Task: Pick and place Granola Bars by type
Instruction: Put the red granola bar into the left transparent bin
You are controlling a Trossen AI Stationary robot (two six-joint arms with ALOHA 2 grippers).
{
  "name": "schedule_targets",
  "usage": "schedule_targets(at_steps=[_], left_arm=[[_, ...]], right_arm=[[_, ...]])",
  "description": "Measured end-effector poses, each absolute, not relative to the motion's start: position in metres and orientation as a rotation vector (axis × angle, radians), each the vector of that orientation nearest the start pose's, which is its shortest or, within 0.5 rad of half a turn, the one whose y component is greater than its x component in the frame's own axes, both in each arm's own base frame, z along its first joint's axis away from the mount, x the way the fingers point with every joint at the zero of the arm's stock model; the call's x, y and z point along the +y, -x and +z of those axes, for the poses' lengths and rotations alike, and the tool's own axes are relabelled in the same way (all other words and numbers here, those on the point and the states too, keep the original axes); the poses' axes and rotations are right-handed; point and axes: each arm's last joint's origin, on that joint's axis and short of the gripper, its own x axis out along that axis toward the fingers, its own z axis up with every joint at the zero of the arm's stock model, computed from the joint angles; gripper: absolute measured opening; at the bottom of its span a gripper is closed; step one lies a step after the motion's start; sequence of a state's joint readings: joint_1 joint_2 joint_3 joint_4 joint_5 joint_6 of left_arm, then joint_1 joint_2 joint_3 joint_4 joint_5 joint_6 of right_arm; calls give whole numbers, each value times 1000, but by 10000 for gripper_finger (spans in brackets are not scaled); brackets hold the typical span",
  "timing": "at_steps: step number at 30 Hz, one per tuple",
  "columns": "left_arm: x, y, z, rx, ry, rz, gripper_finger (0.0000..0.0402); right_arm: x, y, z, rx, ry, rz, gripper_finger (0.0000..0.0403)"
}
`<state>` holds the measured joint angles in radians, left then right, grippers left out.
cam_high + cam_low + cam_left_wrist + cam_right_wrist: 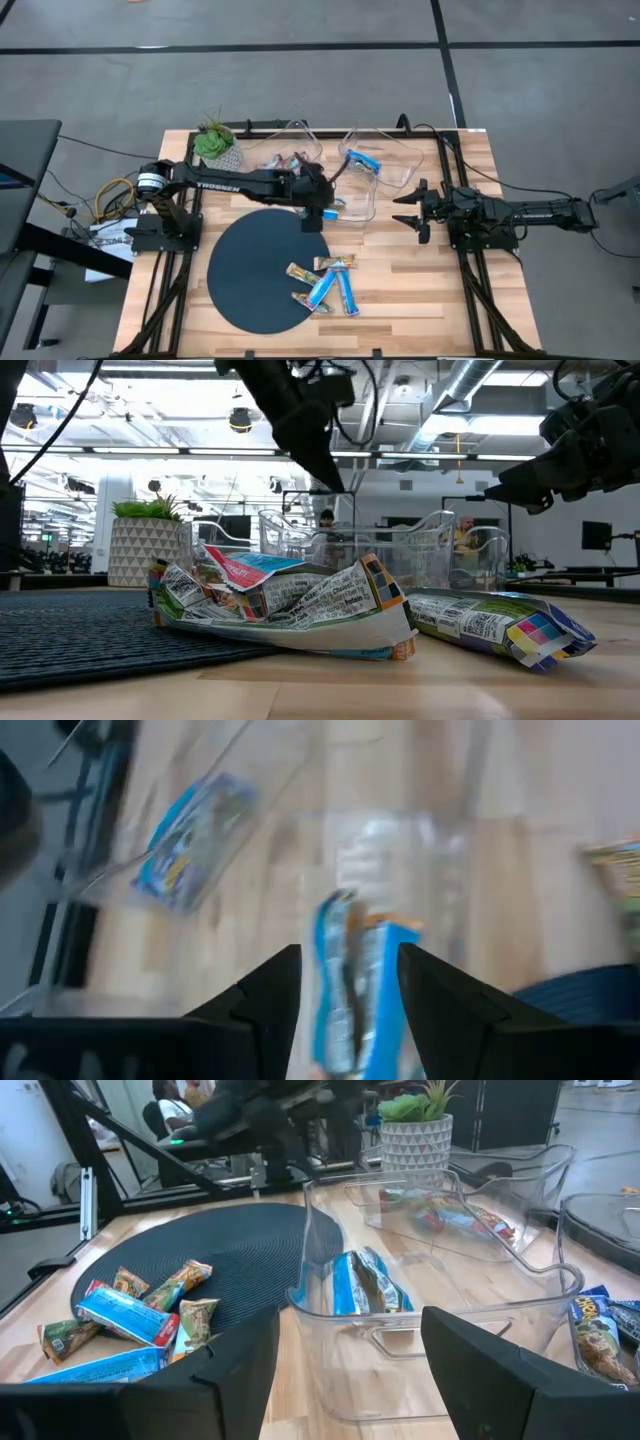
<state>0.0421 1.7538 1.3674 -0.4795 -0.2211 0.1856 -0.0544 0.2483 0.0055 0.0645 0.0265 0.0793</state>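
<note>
Several granola bars (325, 282) in blue, gold and white wrappers lie in a loose heap at the round mat's right edge, close in the low view (290, 600). My left gripper (322, 212) hangs open, pointing down over the near clear bin (362, 205). A blue bar (355, 980) shows between its fingers and lies flat on that bin's floor (365, 1285). My right gripper (408, 208) waits open and level to the right of the bins, touching nothing.
The far right bin holds a blue bar (365, 160). The far left bin holds red-and-silver bars (450, 1215). A potted plant (215, 145) stands at the far left corner. The dark round mat (250, 270) covers the table's left middle, and there is bare wood to the right.
</note>
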Motion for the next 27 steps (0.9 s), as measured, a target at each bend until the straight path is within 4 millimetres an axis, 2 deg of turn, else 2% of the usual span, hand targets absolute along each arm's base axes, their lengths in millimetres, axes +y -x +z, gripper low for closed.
schedule_targets(at_steps=[8, 12, 19, 27], left_arm=[[-44, -377, 253, 860, -327, 1, 159], [-80, -371, 253, 846, -289, -71, 156], [-123, -359, 253, 853, -47, -114, 155], [-143, -352, 253, 861, 436, 95, 155]], right_arm=[[-7, -111, 151, 175, -81, -88, 240], [-7, -111, 151, 175, -82, -88, 240], [-7, -111, 151, 175, -81, -88, 240], [-7, -111, 150, 175, -82, -88, 240]])
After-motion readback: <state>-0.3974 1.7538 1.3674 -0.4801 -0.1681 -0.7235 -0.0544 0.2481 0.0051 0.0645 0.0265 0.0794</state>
